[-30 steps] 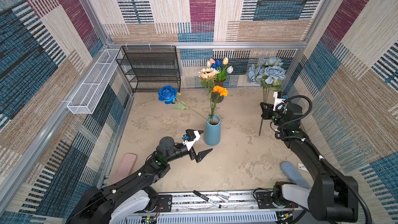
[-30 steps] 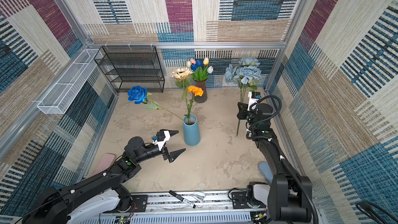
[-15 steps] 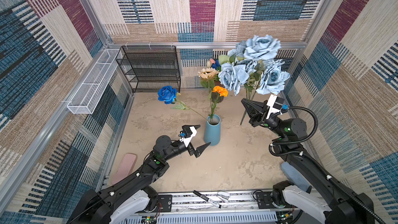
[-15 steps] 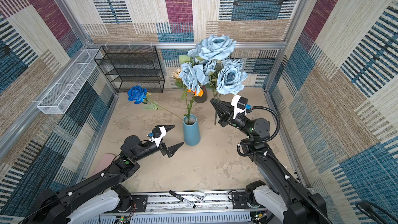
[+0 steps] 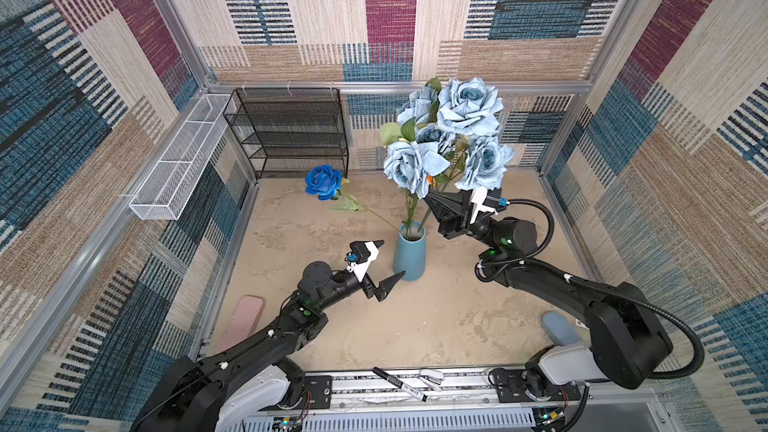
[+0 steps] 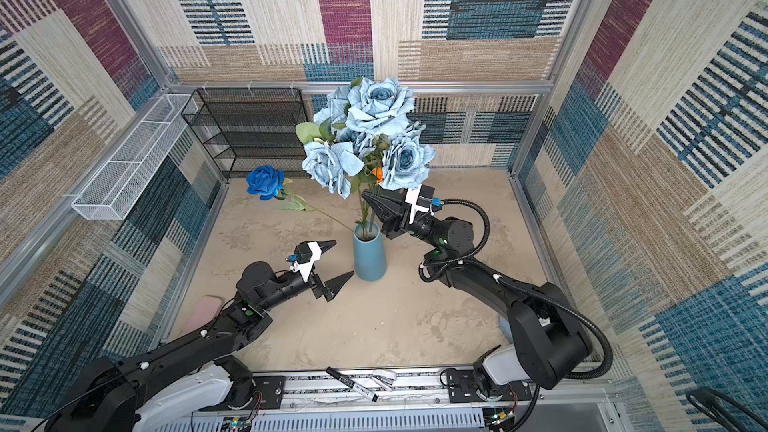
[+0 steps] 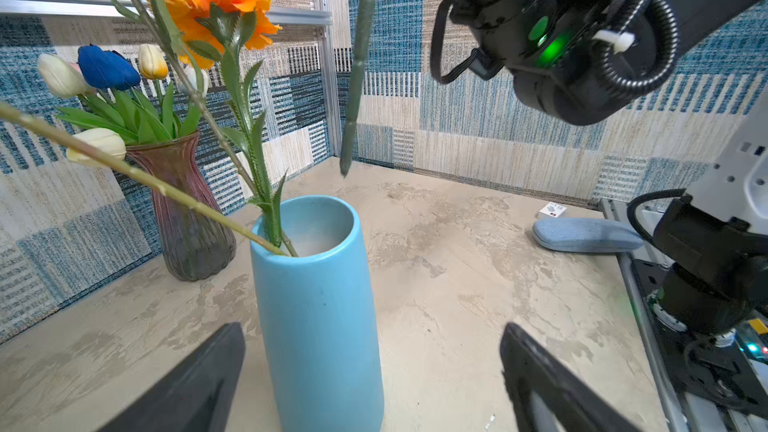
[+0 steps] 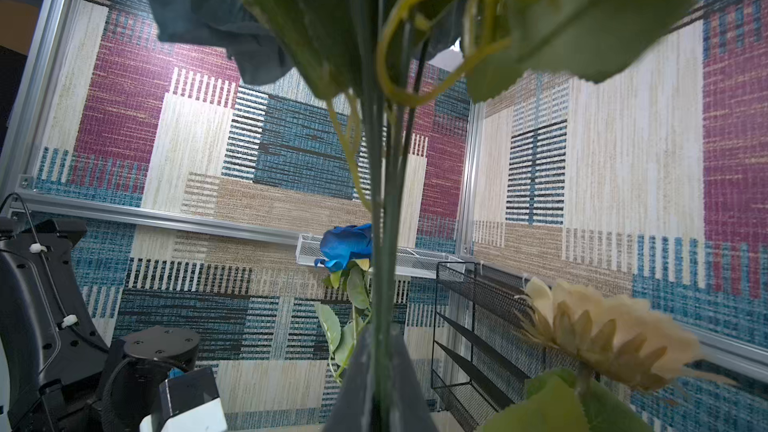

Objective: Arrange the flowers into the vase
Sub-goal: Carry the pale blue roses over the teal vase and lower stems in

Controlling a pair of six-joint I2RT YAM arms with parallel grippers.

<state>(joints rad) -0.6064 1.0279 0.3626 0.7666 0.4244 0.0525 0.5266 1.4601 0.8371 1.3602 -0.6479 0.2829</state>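
Pinching the dusty-blue rose bunch (image 5: 449,139) by its stems with right fingers (image 5: 444,205), high over the blue vase (image 5: 409,255), for dropping the stem end in; flanking the vase with wide-spread left fingers (image 5: 390,282), likely for steadying.

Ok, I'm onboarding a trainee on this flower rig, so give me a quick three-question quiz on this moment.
1. True or false: the left gripper is open and empty.
2. The right gripper holds: A) deep-blue rose, B) pale-blue rose bunch, C) orange bloom?
3. Is the bunch's stem end inside the blue vase yet?
Key: 1 true; 2 B; 3 no, it hangs outside the mouth.
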